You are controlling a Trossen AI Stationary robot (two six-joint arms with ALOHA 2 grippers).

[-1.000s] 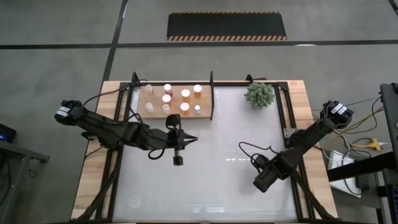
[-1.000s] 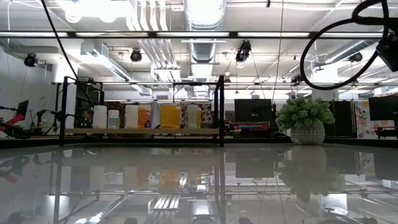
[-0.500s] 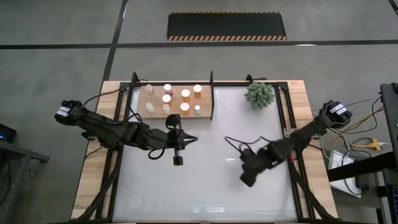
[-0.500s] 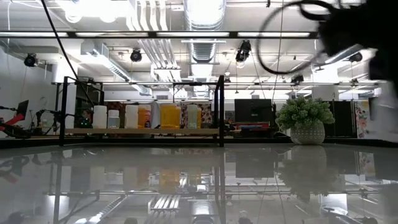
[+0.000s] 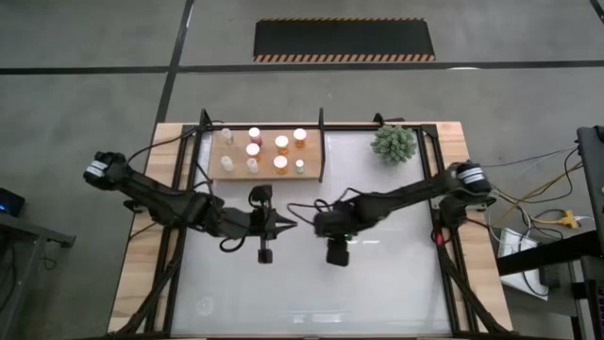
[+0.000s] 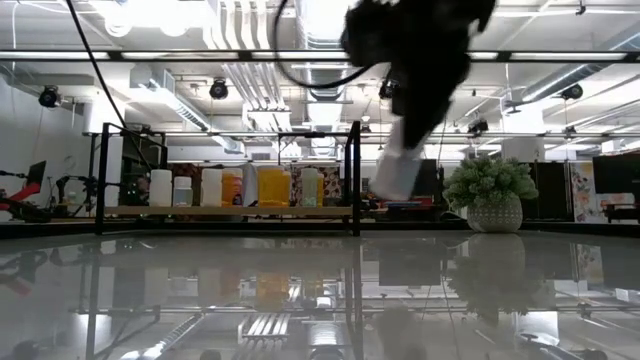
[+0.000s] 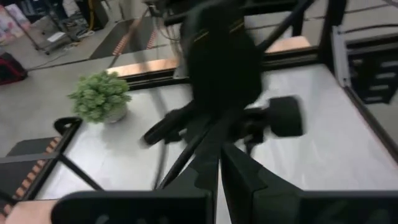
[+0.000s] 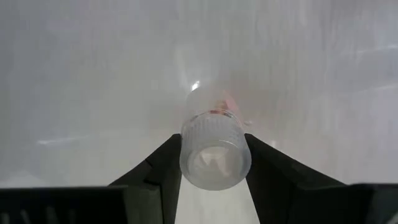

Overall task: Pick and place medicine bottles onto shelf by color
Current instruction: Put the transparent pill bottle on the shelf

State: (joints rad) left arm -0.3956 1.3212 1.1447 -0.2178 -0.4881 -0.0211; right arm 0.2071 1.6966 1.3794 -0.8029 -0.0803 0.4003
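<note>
- The right hand (image 8: 214, 163) grasps a medicine bottle (image 8: 215, 149): in the right wrist view its two dark fingers (image 8: 163, 163) press on either side of the pale ribbed cap, and a reddish tint shows on the bottle's body past the cap.
- In the high view the right arm reaches from the right edge of the frame to the middle of the white worktop (image 5: 377, 274), with the right hand (image 5: 332, 225) near frame centre.
- In the low view the same bottle (image 6: 396, 176) hangs tilted above the worktop, right of centre and just left of the plant, held from above by the dark hand.
- The left hand (image 5: 286, 223) sits just left of frame centre in the high view, near the right hand; its fingers (image 7: 208, 168) lie clenched together with nothing between them in the left wrist view.
- The shelf (image 5: 313, 168), a light-brown board framed by black bars, lies in the upper middle of the high view, at the worktop's far edge.
- Nine bottles stand on it in roughly three rows; orange ones (image 5: 281, 143) sit toward the right, pale ones (image 5: 226, 134) at the left.
- The green plant (image 5: 394, 143) stands in the upper right of the worktop, well apart from both hands.
</note>
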